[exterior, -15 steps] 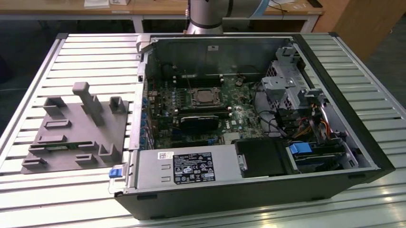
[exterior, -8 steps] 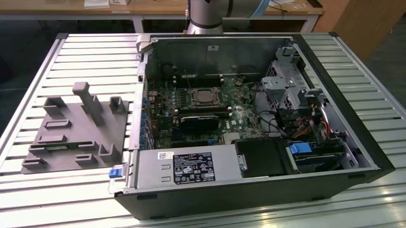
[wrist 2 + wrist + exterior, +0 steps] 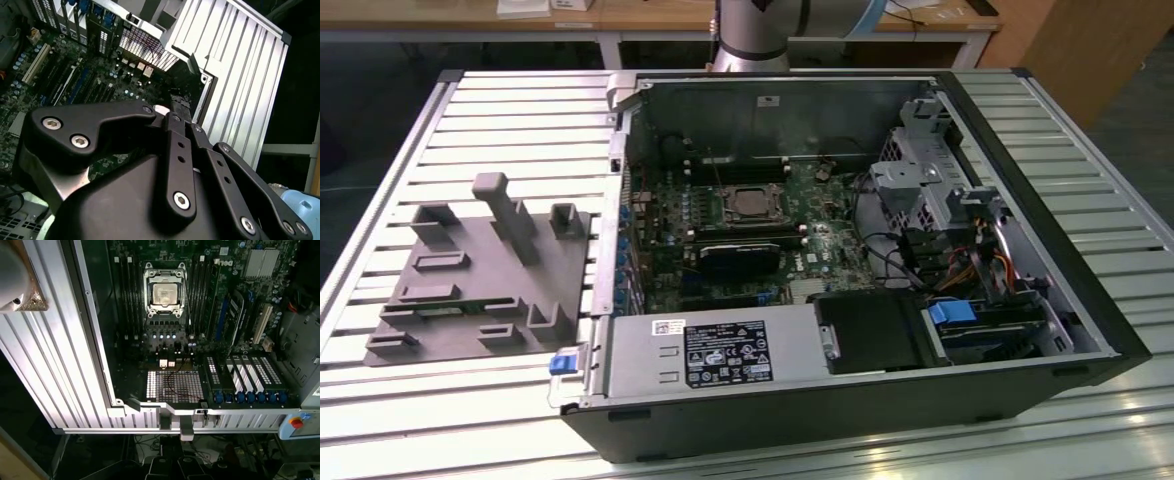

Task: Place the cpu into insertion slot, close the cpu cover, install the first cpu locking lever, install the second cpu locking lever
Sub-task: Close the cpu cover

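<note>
Gripper [image 3: 169,109]: black, jointed metal linkage with silver bolts, seen close in the second wrist view. It hangs over the rear edge of the open black-and-grey computer case [image 3: 854,415], by the perforated rear vent grille [image 3: 175,386]. It is closed and grips nothing; I cannot tell whether it touches anything.

Cpu [image 3: 165,293]: small flat square chip with a dull silver-grey top, lying level inside the insertion slot [image 3: 165,313], a square dark socket with a silver rim. The cpu cover [image 3: 150,290], a thin silver frame plate with a square cut-out, lies flat down over the chip, whose top shows through the opening. Thin wire levers run along both sides of the socket; whether they are latched I cannot tell.

Socket sits on the green motherboard [image 3: 827,245], between two banks of long black memory slots [image 3: 130,295]. It lies well apart from the gripper, further into the case than the grille.

Case lies on its side across the middle of the slatted metal tabletop [image 3: 520,110]. A grey moulded fixture [image 3: 480,275] sits near the tabletop edge at the exterior view's left.
</note>
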Robot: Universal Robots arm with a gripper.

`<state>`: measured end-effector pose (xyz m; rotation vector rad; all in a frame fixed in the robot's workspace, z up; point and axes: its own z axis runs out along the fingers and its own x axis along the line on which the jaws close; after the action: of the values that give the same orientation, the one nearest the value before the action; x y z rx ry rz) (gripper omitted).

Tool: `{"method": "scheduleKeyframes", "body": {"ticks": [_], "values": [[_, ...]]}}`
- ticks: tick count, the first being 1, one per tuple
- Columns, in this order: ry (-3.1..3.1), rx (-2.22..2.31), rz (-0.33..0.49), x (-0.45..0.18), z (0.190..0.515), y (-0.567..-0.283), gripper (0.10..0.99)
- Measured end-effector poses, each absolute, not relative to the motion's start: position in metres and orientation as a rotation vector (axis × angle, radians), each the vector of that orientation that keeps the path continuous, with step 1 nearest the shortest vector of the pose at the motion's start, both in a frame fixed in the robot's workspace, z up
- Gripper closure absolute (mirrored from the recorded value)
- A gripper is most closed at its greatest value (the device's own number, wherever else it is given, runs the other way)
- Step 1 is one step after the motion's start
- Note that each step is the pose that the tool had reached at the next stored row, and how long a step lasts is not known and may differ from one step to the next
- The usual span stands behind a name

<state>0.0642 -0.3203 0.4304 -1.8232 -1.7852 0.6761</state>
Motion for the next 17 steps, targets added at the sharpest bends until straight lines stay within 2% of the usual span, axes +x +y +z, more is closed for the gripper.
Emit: {"method": "scheduleKeyframes", "body": {"ticks": [17], "values": [[-1.838,-1.877,0.608,0.0641,0.4296,-0.3203,0.984]]}}
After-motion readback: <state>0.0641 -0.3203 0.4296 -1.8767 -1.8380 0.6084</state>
